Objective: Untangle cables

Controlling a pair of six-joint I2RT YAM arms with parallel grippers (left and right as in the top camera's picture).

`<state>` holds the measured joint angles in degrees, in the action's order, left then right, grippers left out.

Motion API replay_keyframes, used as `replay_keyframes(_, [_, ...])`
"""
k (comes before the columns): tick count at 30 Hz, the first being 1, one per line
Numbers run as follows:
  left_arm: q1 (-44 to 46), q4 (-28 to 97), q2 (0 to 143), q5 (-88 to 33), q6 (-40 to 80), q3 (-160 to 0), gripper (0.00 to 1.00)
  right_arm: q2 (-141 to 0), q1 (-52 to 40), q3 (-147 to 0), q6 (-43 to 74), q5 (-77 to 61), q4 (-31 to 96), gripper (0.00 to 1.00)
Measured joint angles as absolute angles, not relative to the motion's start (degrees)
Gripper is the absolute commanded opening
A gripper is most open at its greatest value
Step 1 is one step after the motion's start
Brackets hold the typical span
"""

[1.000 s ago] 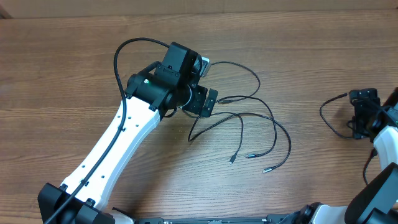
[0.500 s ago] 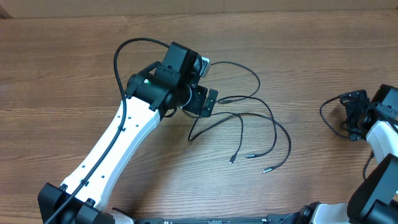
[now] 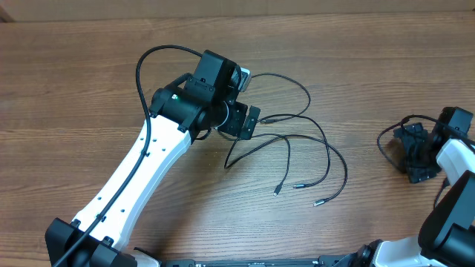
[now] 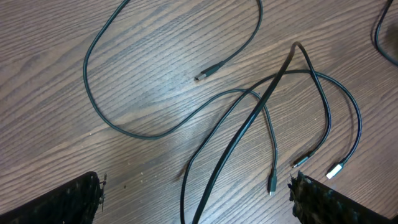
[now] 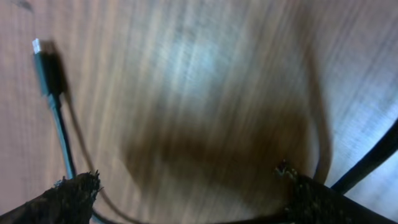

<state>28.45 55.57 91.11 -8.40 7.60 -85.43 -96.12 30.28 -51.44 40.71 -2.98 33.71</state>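
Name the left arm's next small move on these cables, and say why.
Probably lower the left gripper straight down and close on one strand of the cables. Its fingers stand open and empty above them. The strands cross just ahead, and one runs right between the fingers, so it looks like the easiest to grasp.

L pincer [image 3: 245, 121] wide open, facing down; R pincer [image 3: 414, 154] wide open too.

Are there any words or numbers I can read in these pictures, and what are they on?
None: no words, numbers or signs can be read anywhere.
The cables, the wooden table, the left gripper and the right gripper all look unmarked.
The right wrist view is too blurred to show any small print.
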Motion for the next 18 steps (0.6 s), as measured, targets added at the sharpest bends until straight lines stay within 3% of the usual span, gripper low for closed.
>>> replay_keyframes(4, [28.4,55.5,91.1,-8.4,7.6,-85.4,1.00,-96.0,30.3,-51.7,40.2,-1.8,42.9,1.00])
replay_keyframes(18, [28.4,55.6,91.1,-8.4,7.6,-85.4,1.00,-96.0,32.2,-51.5,40.3,4.5,53.8,1.00])
